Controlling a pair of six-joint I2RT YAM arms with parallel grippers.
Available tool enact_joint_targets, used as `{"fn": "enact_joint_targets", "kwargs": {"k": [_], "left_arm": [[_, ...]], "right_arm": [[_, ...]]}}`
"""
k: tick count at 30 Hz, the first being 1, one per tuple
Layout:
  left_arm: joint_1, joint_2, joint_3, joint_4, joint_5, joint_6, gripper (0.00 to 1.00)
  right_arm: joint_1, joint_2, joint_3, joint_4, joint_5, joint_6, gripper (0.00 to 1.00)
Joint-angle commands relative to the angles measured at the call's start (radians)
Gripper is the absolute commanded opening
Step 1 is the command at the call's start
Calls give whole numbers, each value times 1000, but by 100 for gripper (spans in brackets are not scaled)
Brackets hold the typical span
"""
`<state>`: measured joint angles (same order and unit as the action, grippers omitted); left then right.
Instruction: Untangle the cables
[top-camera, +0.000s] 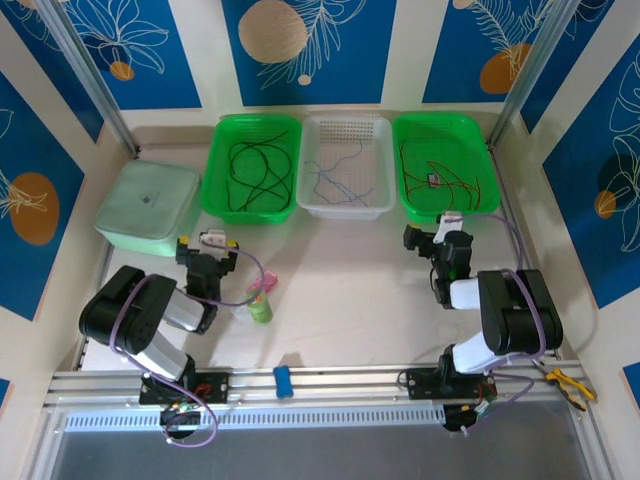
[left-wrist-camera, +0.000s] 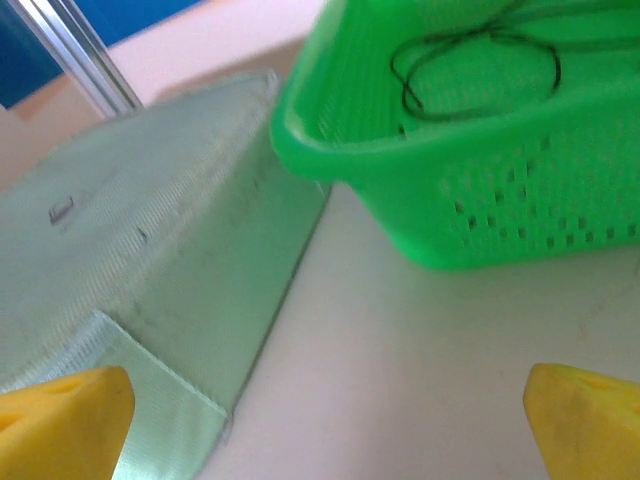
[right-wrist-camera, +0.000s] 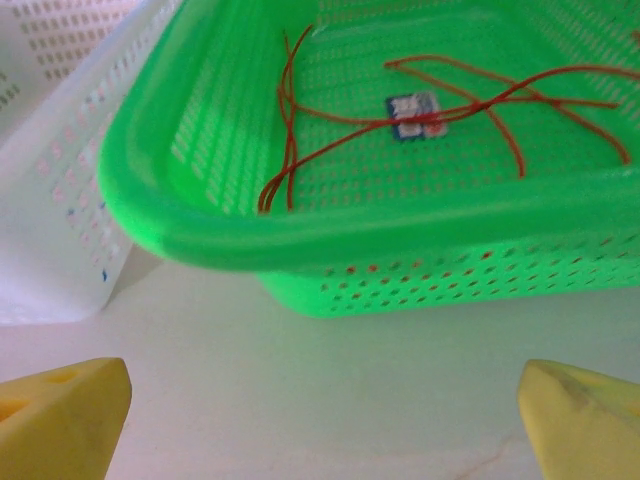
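Seemingly little is being left: black cables (top-camera: 252, 170), blue-grey cables (top-camera: 336, 184) and red cables (right-wrist-camera: 288, 120) are being kept in separate baskets (top-camera: 347, 212); left gripper (top-camera: 214, 241) and right gripper (top-camera: 446, 222) are being held spread, empty.

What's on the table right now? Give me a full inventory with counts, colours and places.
left basket: one, green, far side, left of the row
black cables: loose tangle, black, in the left basket
middle basket: one, white, between the green ones
blue-grey cables: few strands, blue-grey, in the middle basket
right basket: one, green, right of the row
red cables: loose tangle, red, in the right basket
soft case: one, pale green, left of the left basket
small bottle-like item: one, green and pink, by the left arm
block: one, blue, on the near rail
pliers: one, yellow-handled, near right corner
left gripper: open, facing case and left basket
right gripper: open, facing the right basket
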<state>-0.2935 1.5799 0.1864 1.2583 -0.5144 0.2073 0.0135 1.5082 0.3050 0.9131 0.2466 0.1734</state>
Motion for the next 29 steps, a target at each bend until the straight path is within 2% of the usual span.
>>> {"fn": "enact_joint_targets", "kwargs": {"k": [1, 4, 5, 8, 11, 29], "left_arm": [[35, 6, -18, 145, 116, -36, 99], [80, 40, -12, 140, 204, -69, 99], [85, 59, 12, 143, 197, -64, 99], [108, 2, 102, -108, 187, -111, 99], [146, -7, 158, -238, 201, -157, 99], [158, -7, 160, -243, 216, -161, 99]], "right_arm": [[14, 2, 47, 7, -11, -52, 99], [12, 11, 101, -87, -26, -54, 99], [6, 17, 89, -51, -39, -51, 99], [4, 14, 92, -65, -38, -49, 99], [5, 11, 94, -72, -36, -51, 99], [4, 11, 95, -73, -42, -51, 99]]}}
